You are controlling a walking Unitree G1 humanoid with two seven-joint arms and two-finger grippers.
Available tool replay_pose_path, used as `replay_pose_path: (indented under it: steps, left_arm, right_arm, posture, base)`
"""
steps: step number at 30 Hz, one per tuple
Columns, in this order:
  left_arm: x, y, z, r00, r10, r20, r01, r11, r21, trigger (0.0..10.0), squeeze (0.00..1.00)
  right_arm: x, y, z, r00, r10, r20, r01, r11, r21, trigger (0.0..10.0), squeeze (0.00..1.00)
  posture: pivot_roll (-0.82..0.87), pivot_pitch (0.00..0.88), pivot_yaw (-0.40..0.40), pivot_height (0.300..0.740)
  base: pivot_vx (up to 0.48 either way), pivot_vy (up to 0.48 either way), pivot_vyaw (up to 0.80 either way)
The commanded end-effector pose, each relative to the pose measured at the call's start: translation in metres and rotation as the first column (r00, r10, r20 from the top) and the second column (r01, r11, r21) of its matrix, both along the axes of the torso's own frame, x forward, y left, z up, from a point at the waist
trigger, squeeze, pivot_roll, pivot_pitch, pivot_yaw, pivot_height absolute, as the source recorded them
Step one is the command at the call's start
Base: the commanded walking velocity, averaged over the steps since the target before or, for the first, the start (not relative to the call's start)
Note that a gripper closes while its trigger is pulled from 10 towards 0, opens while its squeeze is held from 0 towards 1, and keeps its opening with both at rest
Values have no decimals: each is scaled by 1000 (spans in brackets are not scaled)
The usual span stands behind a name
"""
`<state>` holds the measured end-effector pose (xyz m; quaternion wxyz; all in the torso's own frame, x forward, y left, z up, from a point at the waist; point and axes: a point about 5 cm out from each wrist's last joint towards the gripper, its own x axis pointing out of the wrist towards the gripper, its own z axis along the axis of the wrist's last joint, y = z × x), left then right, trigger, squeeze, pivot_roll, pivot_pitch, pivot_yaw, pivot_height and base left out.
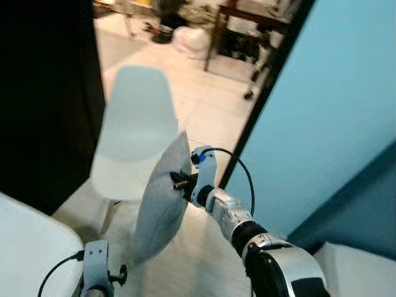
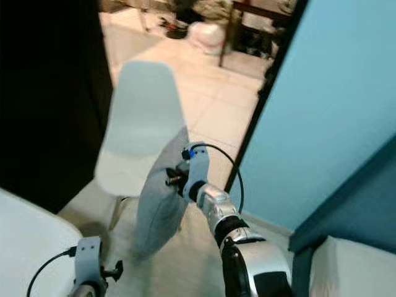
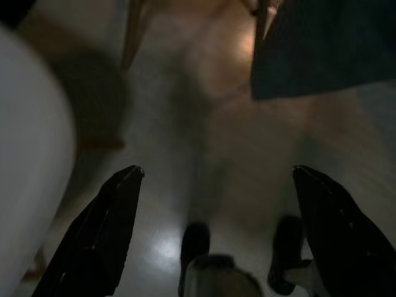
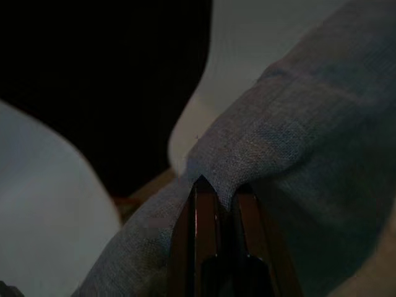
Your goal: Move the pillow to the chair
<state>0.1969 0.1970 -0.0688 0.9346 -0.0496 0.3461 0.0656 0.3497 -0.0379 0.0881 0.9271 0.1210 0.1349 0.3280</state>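
Pillow held beside the chair
Right gripper (image 4: 219, 189) clamped on the grey pillow (image 1: 162, 198), near the white chair (image 1: 133, 133); left gripper (image 3: 216, 179) fingers spread apart, low.

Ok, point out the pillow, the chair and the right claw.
pillow (image 1: 162, 198), left eye view, middle of its grey face.
chair (image 1: 139, 117), left eye view, white backrest.
right claw (image 4: 218, 193), right wrist view, between the fingertips pinching the fabric.

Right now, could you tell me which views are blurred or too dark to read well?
Eye views: soft motion blur on the chair and pillow. Left wrist view: dim, floor smeared. Right wrist view: dark, yet the right gripper pinching pillow cloth reads clearly.
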Motion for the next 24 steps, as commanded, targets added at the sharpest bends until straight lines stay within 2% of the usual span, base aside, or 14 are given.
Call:
replay_pose_path:
  steps: [1, 7, 12, 17, 19, 21, 24]
  left_arm:
    - [-7, -7, -5, 999, -18, -28, 18, 1000, -8, 10000, 0]
    - [-11, -6, -7, 999, -18, -45, 18, 1000, -3, 10000, 0]
    - [-16, -5, -10, 998, -15, -62, 15, 1000, 0, 10000, 0]
    - [-22, -4, -12, 997, -2, -79, 2, 1000, -4, 10000, 0]
    - [-25, -4, -14, 996, 2, -89, -2, 1000, -3, 10000, 0]
    - [-28, -4, -16, 995, 5, -104, -5, 1000, -2, 10000, 0]
    - [-33, -3, -18, 992, 12, -122, -12, 1000, -2, 10000, 0]
  right_arm:
    - [5, 1, 12, 998, -2, 70, 0, 1000, 28, 10000, 0]
    - [5, 0, 14, 997, -5, 74, 2, 999, 48, 10000, 0]
    - [6, -1, 20, 993, 15, 120, -29, 993, 114, 10000, 0]
    - [7, 3, 30, 987, 49, 156, -80, 976, 200, 10000, 0]
    - [8, 5, 37, 984, 54, 168, -96, 963, 252, 10000, 0]
    - [8, 9, 46, 978, 98, 182, -157, 925, 345, 10000, 0]
    - [6, 17, 52, 963, 168, 212, -242, 884, 400, 10000, 0]
  posture:
    - [117, 8, -119, 740]
    - [119, 2, -118, 740]
    - [121, 5, -121, 740]
    - [120, 12, -118, 740]
    - [119, 13, -117, 740]
    - [116, 15, -116, 740]
    - [117, 17, -116, 740]
  base:
    - [382, 0, 0]
    - [393, 0, 0]
    - [401, 0, 0]
    - [406, 0, 742]
    - [412, 0, 731]
    - [411, 0, 731]
    - [411, 0, 738]
